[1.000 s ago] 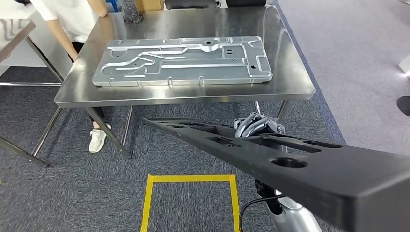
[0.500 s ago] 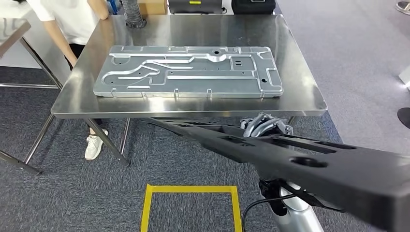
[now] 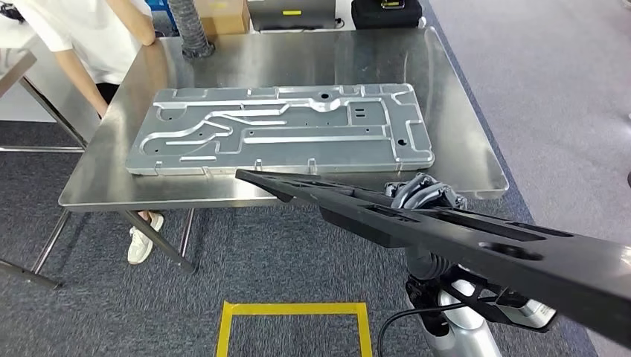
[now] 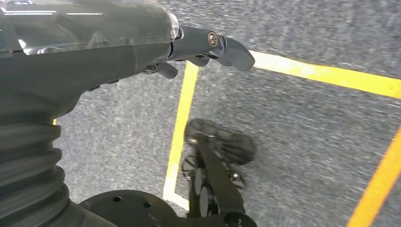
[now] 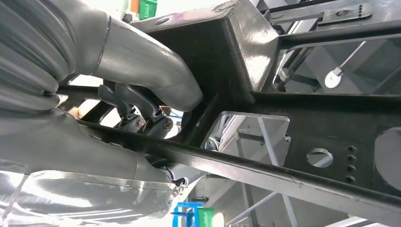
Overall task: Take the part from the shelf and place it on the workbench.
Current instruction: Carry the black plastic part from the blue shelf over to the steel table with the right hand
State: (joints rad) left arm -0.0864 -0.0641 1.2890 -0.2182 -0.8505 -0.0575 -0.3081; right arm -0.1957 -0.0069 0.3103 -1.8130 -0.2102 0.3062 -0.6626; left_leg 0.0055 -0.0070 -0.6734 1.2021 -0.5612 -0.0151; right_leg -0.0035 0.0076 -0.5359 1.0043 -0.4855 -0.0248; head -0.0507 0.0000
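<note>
Left robot hand (image 4: 208,45): hanging over the carpet, fingers loose, nothing held. Silver plate (image 3: 279,130) lying flat on the steel table (image 3: 461,126), person (image 3: 82,37) at its far left corner. Right robot hand (image 3: 425,192): wrapped around the long black part (image 3: 461,242), carried just short of the table's near edge. Probably stiff, heavy, long-levered; best gripped near mid-length on a bar, not the tip.

Head view looks forward and down over the steel workbench (image 3: 461,141). Left wrist view looks close down at carpet with yellow tape (image 4: 179,127). Right wrist view sits tight under the black part (image 5: 302,156), shared with head view.
</note>
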